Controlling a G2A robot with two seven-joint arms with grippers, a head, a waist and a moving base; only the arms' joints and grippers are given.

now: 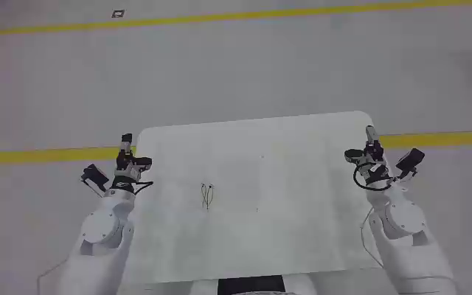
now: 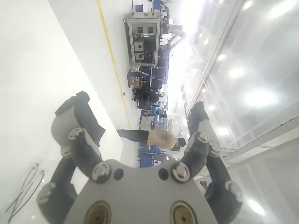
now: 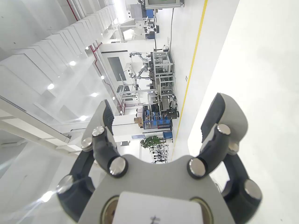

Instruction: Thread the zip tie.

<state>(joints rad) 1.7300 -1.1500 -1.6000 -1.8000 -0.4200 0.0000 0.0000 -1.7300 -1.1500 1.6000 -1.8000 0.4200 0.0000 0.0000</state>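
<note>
We find two zip ties lying side by side on the white table, left of its centre and nearer the left arm. In the left wrist view they lie flat, and the two strands cross one another. The left gripper hovers at the table's left edge, well apart from the zip ties. Its jaws stand spread wide and hold nothing. The right gripper hovers at the table's right edge, likewise released and empty. A yellow line runs along the floor at the table's far corners.
</note>
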